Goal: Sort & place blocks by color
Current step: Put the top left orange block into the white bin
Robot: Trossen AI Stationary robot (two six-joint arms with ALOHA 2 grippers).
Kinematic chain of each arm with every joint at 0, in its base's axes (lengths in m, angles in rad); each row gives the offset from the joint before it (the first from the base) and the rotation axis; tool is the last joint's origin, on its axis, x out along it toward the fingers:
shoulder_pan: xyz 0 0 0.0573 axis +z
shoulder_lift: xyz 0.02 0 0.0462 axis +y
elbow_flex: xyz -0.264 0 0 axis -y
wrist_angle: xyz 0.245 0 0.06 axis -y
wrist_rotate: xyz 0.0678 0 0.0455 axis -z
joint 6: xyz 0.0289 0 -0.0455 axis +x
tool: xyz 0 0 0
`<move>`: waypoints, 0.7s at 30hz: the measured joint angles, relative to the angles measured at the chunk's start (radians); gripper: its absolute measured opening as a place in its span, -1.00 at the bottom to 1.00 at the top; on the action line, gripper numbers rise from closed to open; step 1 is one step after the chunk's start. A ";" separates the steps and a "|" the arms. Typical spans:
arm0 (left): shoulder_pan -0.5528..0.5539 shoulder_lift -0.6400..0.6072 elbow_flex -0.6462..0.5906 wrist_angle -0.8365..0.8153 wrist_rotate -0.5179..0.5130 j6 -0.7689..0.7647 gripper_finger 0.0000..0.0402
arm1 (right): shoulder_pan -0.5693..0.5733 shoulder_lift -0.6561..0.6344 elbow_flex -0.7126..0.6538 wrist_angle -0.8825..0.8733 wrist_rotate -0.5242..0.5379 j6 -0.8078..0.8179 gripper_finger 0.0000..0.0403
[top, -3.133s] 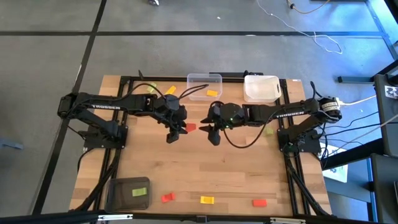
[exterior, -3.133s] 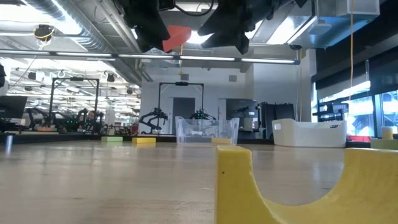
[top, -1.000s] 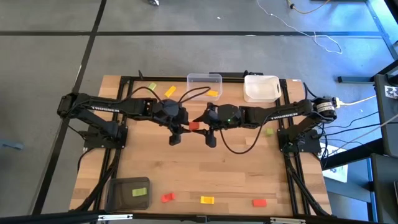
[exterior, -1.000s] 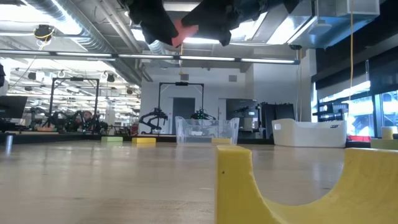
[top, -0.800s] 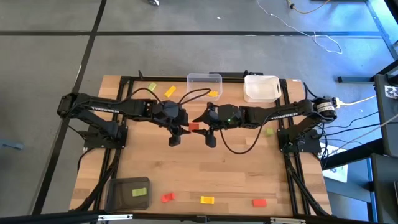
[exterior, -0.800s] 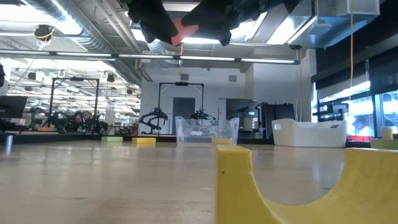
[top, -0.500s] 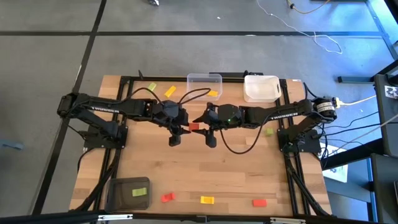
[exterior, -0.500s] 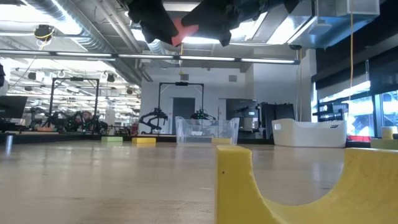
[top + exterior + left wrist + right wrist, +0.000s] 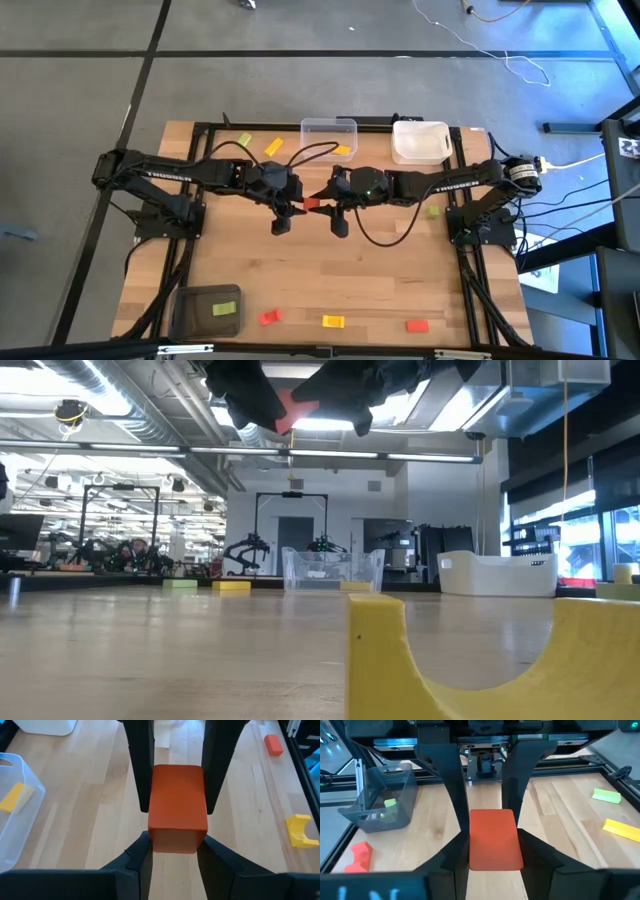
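Note:
A red block (image 9: 311,203) hangs in the air over the table's middle, between both grippers. My left gripper (image 9: 299,204) reaches it from the left and my right gripper (image 9: 323,204) from the right, each shut on it. The low view shows the red block (image 9: 292,405) high above the wood. Loose blocks lie flat on the table: yellow (image 9: 273,147) and green (image 9: 245,140) at the far side, red (image 9: 268,317), yellow (image 9: 333,321) and red (image 9: 417,325) at the near edge, green (image 9: 433,210) at the right. My left gripper (image 9: 175,852) pinches the red block's left end (image 9: 176,840) between its two fingers, slanting down, from the table's left. The block is lifted clear and lies flat. My right gripper (image 9: 495,856) pinches the block's opposite end (image 9: 495,852) between its two fingers, level, from the table's right, fingers along the block's side faces.
A clear bin (image 9: 328,128) holding a yellow block (image 9: 342,150) and a white bin (image 9: 420,142) stand at the far edge. A dark grey bin (image 9: 200,310) with a green block (image 9: 225,309) sits at the near left corner. A yellow arch block (image 9: 450,660) stands close to the low camera.

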 joint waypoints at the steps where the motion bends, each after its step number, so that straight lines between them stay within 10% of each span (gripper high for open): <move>1: 0.000 0.000 0.000 0.000 0.000 -0.001 -0.40 | 0.000 0.000 0.000 0.000 -0.003 0.000 -0.35; 21: 0.010 0.000 0.000 0.002 0.020 -0.072 -0.33 | 0.000 0.000 0.001 0.000 -0.024 0.000 -0.35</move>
